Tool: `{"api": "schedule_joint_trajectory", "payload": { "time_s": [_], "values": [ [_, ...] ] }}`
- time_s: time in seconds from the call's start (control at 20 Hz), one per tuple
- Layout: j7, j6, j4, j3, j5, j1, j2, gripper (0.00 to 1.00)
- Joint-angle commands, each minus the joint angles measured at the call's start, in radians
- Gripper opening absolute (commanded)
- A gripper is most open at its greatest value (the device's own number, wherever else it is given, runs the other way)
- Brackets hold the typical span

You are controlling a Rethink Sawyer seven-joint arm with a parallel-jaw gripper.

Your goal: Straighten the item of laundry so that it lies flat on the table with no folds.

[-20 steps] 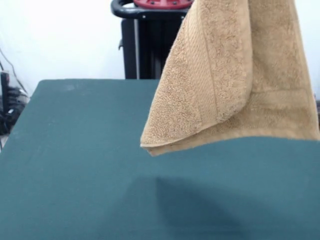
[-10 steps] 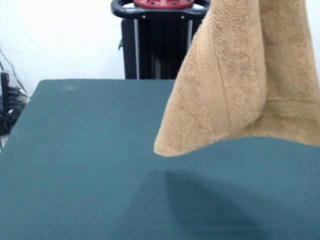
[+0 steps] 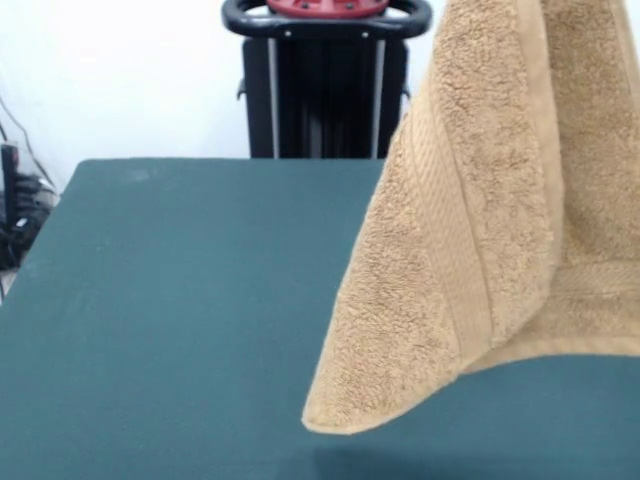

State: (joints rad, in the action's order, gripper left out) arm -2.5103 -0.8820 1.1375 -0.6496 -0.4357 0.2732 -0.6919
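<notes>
Across the left and middle: bare dark green felt-like table [image 3: 170,300], matte and even, with the black pedestal [image 3: 325,90] and its red top at the far edge against a white wall, plus dark cables at the far left edge. Toward the right: the tan-orange terry towel [image 3: 470,260], hanging in the air from above, nowhere flat on the table. Compared with a second ago, hanging further right and nearer the camera, filling more of the view, with the lowest corner now pointing down close to the bottom edge and the shadow on the felt nearly out of sight. Judged from that: in mid-carry, not yet laid out, with spreading and smoothing all left to do. Material thick and looped, fuzzy in the pile, with a smoother woven border band running down the front flap; folded lengthwise on itself, the front flap overlapping a back layer whose lower hem runs roughly level to the right edge. Soft and limp, likely to crumple if dropped rather than dragged flat. Claw out of view above the top edge; closed on the towel.
</notes>
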Motion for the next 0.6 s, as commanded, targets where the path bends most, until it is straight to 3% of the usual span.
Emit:
{"api": "schedule_joint_trajectory", "payload": {
  "time_s": [0.05,0.4,0.5,0.6],
  "values": [
    [-0.12,0.083,0.027,0.156,-0.015,-0.026,0.072,0.0],
    [-0.09,0.414,0.273,0.247,0.005,-0.045,0.033,0.0],
    [-0.095,0.435,0.314,0.249,0.016,-0.041,0.028,0.0],
    [-0.112,0.377,0.303,0.216,0.022,-0.026,0.04,0.0]
  ]
}}
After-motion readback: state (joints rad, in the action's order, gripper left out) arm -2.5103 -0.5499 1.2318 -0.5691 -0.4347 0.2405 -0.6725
